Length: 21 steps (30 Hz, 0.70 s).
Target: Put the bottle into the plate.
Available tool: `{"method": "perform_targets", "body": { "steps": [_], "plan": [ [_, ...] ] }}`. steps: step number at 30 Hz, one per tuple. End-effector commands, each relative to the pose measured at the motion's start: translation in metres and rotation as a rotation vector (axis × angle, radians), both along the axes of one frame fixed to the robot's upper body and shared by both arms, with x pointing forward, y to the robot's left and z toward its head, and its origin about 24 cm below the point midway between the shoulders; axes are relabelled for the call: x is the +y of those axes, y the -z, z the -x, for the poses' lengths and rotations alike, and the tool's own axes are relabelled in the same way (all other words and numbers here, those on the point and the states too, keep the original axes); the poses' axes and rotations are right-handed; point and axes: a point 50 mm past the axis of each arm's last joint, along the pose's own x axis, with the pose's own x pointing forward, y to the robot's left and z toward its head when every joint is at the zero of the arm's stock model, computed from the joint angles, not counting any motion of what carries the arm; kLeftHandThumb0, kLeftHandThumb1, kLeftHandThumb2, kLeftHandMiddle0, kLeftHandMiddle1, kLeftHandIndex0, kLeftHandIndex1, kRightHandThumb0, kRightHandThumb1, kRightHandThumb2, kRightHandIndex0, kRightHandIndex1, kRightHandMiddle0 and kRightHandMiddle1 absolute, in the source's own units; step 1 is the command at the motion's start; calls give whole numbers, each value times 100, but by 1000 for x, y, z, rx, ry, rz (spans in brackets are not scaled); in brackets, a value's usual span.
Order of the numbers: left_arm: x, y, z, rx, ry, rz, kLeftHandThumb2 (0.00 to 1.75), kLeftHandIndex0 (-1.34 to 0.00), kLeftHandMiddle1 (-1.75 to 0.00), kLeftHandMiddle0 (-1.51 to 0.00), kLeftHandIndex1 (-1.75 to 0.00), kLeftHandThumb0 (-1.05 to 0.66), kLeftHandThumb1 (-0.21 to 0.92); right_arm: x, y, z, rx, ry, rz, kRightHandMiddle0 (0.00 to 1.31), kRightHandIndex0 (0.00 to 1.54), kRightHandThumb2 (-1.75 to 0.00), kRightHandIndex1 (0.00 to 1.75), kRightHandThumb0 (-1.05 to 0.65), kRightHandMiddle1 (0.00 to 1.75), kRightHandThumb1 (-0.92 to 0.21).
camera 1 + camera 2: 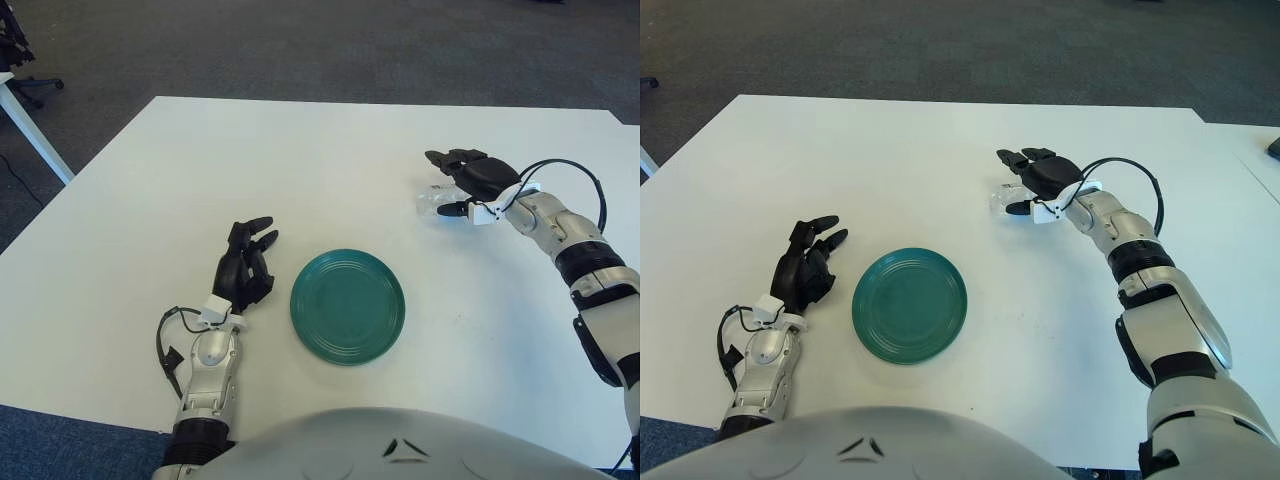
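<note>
So this is the reach-and-grab step, I'd say: the right hand (462,183) is over the bottle (432,201) at the far right of the table (200,160), fingers stretched out above it and the thumb tucked low on the near side, so it brackets the bottle but doesn't look clamped on it yet. The bottle is small, clear plastic, lying on its side and partly hidden under the palm, well apart from the plate (348,306). Clear and smooth like that it'll probably be slippery and want to roll, so my guess is the next move needs the fingers to curl fully around it before any lift, then a carry toward the robot and to its left, over to the plate. The plate is round, teal, glossy, with concentric ridges and a shallow rim, nothing in it. The left hand (245,264) sits just left of the plate, fingers loosely spread, holding nothing.
</note>
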Motion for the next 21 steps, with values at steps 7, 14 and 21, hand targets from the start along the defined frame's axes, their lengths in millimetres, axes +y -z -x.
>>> {"method": "perform_targets", "body": {
  "steps": [7, 14, 21],
  "plan": [
    [6, 11, 21, 113, -17, -16, 96, -18, -43, -46, -104, -75, 92, 1, 10, 3, 10, 15, -34, 0, 0, -65, 0, -105, 0, -92],
    [4, 9, 23, 110, -19, 6, 97, -17, -42, -46, -105, -75, 92, 2, 16, 5, 25, 13, -41, 0, 0, -66, 0, -105, 0, -92],
    [3, 8, 24, 95, -13, 14, 96, -17, -43, -47, -106, -75, 92, 3, 22, 7, 53, 22, -48, 0, 0, -66, 0, -105, 0, -92]
  ]
}}
